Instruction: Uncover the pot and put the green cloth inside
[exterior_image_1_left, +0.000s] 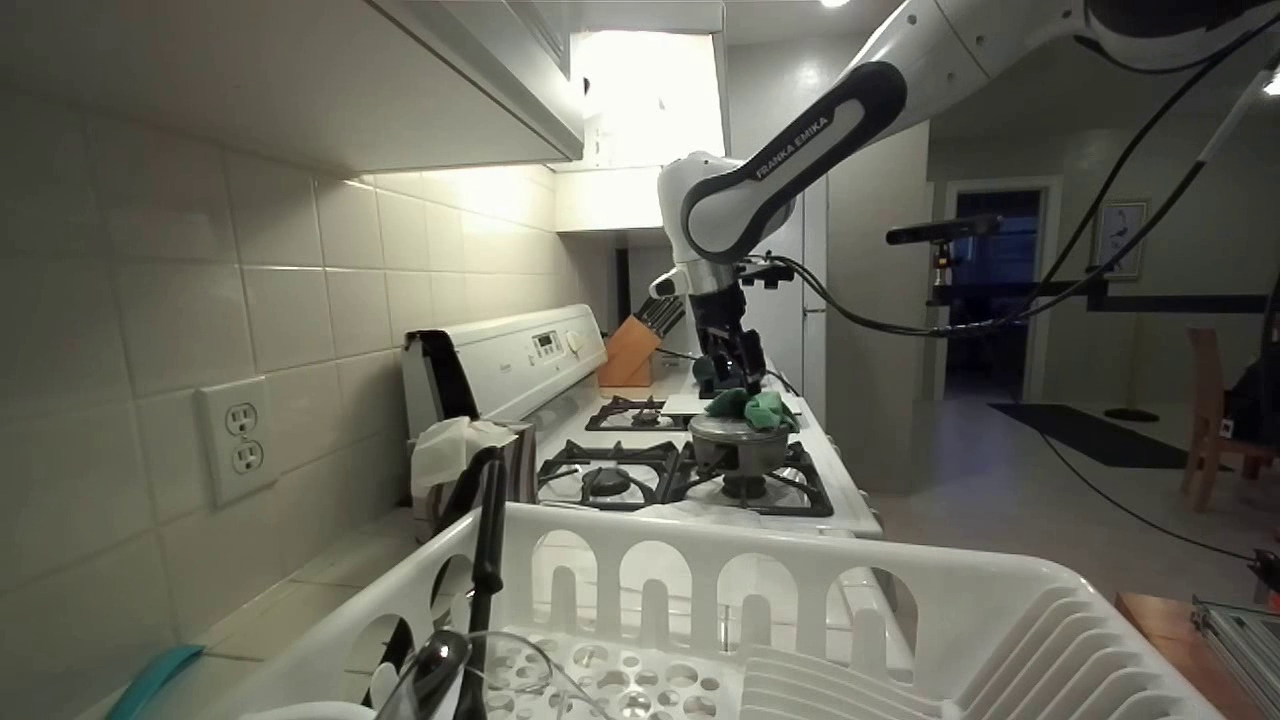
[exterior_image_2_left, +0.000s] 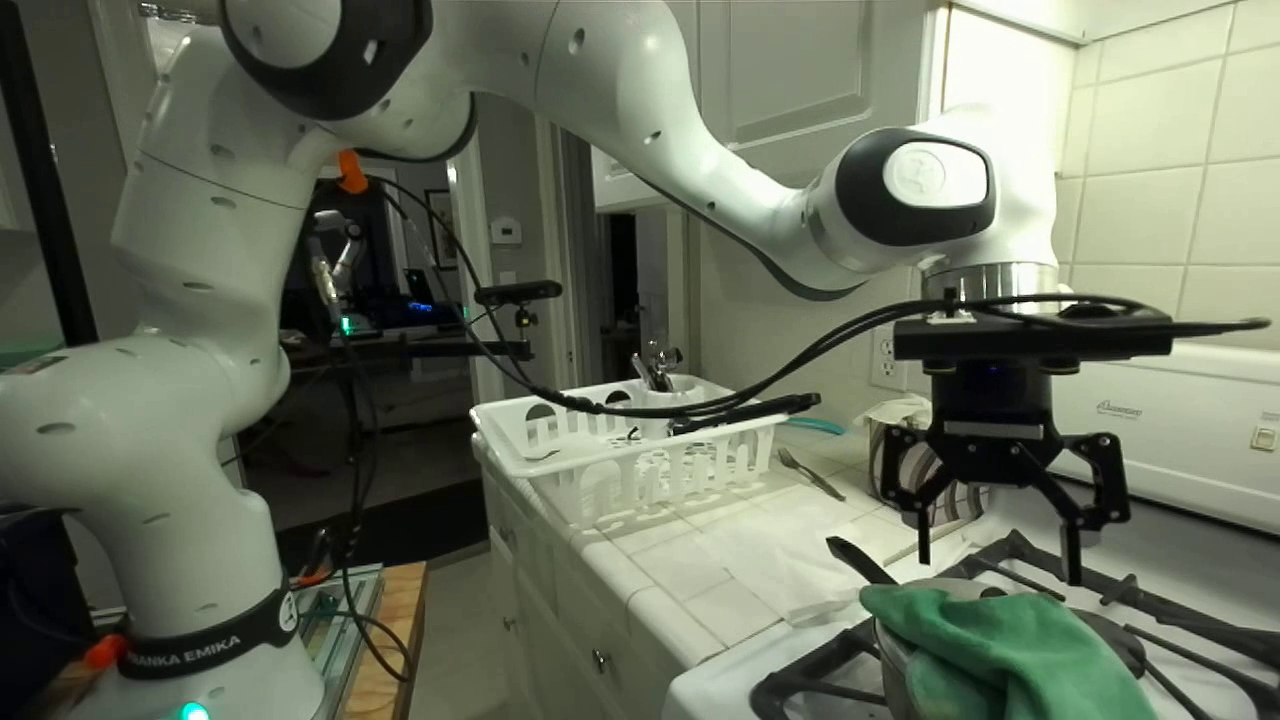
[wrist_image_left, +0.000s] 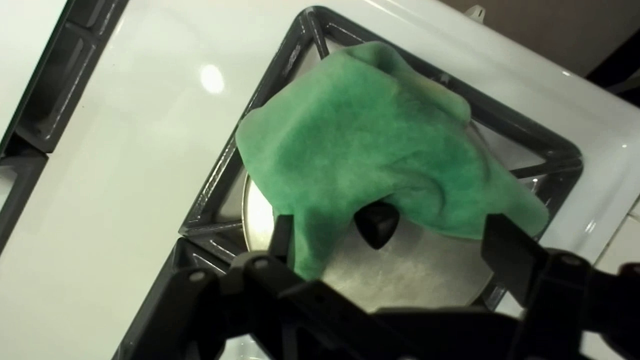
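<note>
A grey metal pot (exterior_image_1_left: 740, 452) stands on a front burner. Its shiny lid (wrist_image_left: 410, 270) is on, with a black knob (wrist_image_left: 377, 226) at the middle. The green cloth (wrist_image_left: 360, 135) lies draped over the lid, against the knob, and hangs over the pot's side. The cloth also shows in both exterior views (exterior_image_1_left: 768, 410) (exterior_image_2_left: 1020, 650). My gripper (exterior_image_2_left: 998, 572) is open and empty, pointing down just above the lid. In the wrist view its fingers (wrist_image_left: 388, 230) are spread wide on either side of the knob. The inside of the pot is hidden.
Black burner grates (exterior_image_1_left: 610, 470) surround the pot on the white stove. A dark pot handle (exterior_image_2_left: 860, 560) sticks out toward the counter. A white dish rack (exterior_image_2_left: 640, 450) stands on the tiled counter. A knife block (exterior_image_1_left: 628, 352) stands beyond the stove, near the wall.
</note>
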